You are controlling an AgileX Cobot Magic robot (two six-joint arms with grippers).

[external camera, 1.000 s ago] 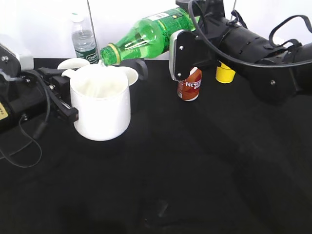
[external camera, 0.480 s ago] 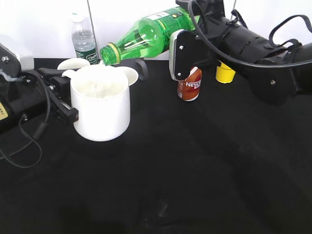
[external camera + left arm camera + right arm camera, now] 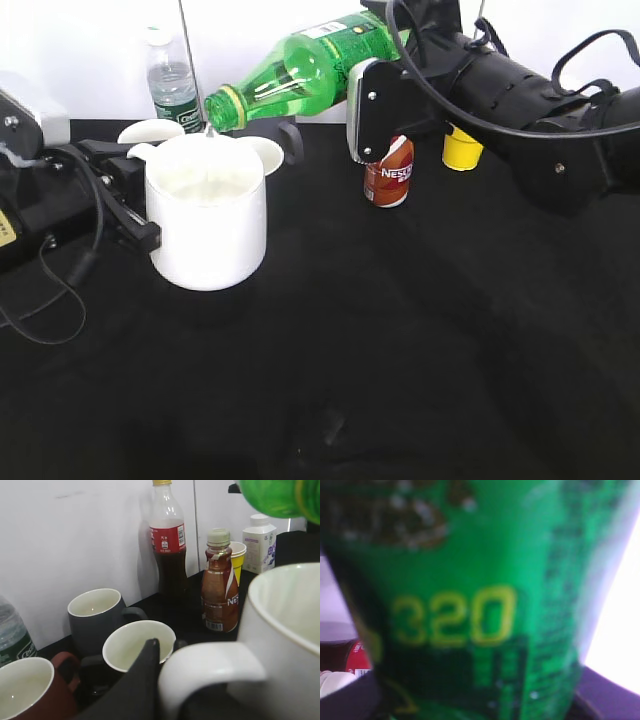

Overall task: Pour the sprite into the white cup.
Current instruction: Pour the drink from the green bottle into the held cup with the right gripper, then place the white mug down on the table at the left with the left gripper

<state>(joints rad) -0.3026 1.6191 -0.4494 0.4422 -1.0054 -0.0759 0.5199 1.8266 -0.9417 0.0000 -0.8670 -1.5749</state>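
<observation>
The sprite [image 3: 300, 68] is a green bottle held nearly level, neck tipped down-left, its open mouth just above the rim of the white cup [image 3: 207, 215]. My right gripper [image 3: 366, 95] is shut on the bottle's body. In the right wrist view the sprite's green label [image 3: 470, 605] fills the frame. My left gripper [image 3: 140, 205] is shut on the cup's handle at its left side. In the left wrist view the white cup [image 3: 285, 630] and its handle [image 3: 210, 665] are close up, with one black finger [image 3: 147, 675] against the handle and the sprite [image 3: 280, 497] above.
Behind the cup stand a clear water bottle [image 3: 172, 80], a grey mug [image 3: 95, 615], a dark mug with white inside [image 3: 139, 645] and a red-brown mug [image 3: 25, 690]. A brown Nescafe bottle [image 3: 388, 175], a yellow cup [image 3: 462, 150] and a cola bottle [image 3: 169, 545] stand further right.
The bottle's mouth has stayed in place over the cup. Both grippers keep their hold and the cup has not moved.
</observation>
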